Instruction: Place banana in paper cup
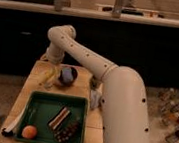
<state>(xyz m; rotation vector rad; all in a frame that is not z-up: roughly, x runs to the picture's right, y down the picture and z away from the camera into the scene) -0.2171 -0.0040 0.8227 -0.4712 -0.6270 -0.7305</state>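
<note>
The slim yellow banana (49, 76) is at the back left of the wooden table (34, 85), just left of the dark blue round bowl (68, 76). My white arm bends down over that corner, and my gripper (52, 63) is right above the banana's upper end, largely hidden behind the wrist. I cannot tell whether it touches the banana. A small pale cup-like thing (95, 98), probably the paper cup, stands at the table's right side, against my arm and partly hidden by it.
A green tray (39, 110) fills the table's front, holding a round orange fruit (29, 131), a brown bar (59, 117) and a dark cluster (68, 130). A white object (13, 124) lies by the tray's left edge. Bottles (176, 115) stand on the floor to the right.
</note>
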